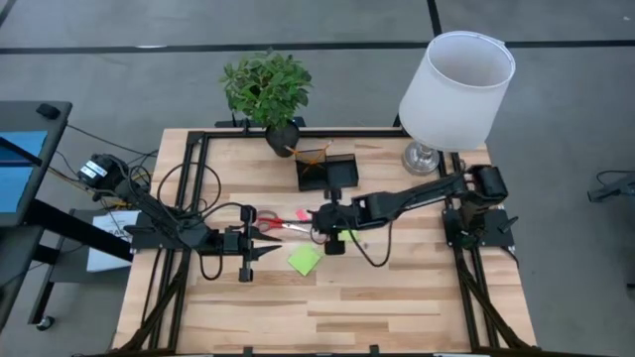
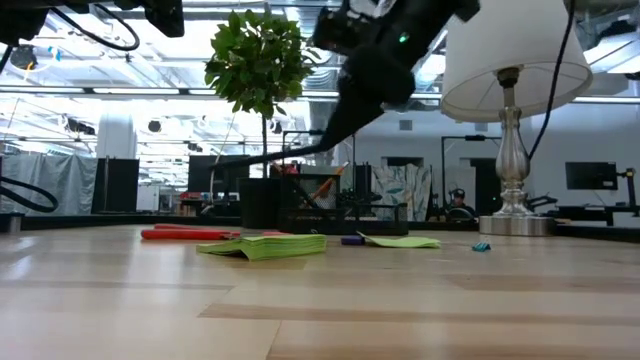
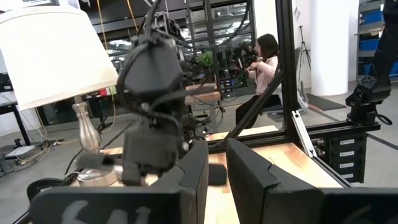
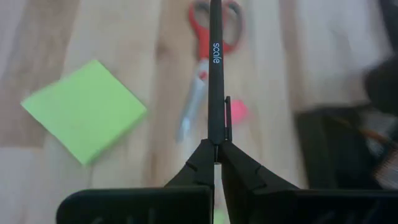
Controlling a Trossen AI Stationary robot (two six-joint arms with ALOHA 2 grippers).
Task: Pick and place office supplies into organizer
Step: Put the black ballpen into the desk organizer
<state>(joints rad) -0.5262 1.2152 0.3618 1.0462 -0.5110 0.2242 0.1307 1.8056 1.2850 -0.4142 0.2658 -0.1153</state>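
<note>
My right gripper [image 1: 319, 216] hangs above the table's middle, shut on a black pen [image 4: 215, 62]. Under the pen lie red-handled scissors [image 1: 266, 222], a pink piece [image 4: 237, 112] and a lime-green sticky-note pad [image 1: 305, 260]. A second green pad [image 2: 400, 241] lies flat near it. The dark organizer [image 1: 327, 171] stands at the far side, beside the plant pot. My left gripper [image 1: 263, 248] is left of the scissors, empty, its fingers a little apart in the left wrist view [image 3: 217, 168]. My right gripper pinches the pen between its two fingertips [image 4: 202, 158] at the end that carries the clip [image 4: 227, 121]. The pen sticks out ahead of the fingers, along them, toward the table's left. It is lifted clear of the table and nearly level in the low view [image 2: 270, 155].
A potted plant [image 1: 268, 89] stands at the far edge and a white-shaded lamp [image 1: 451, 89] at the far right. A small blue piece [image 2: 481, 246] and a dark purple piece [image 2: 352, 240] lie on the wood. The near half of the table [image 1: 327, 317] is bare wood.
</note>
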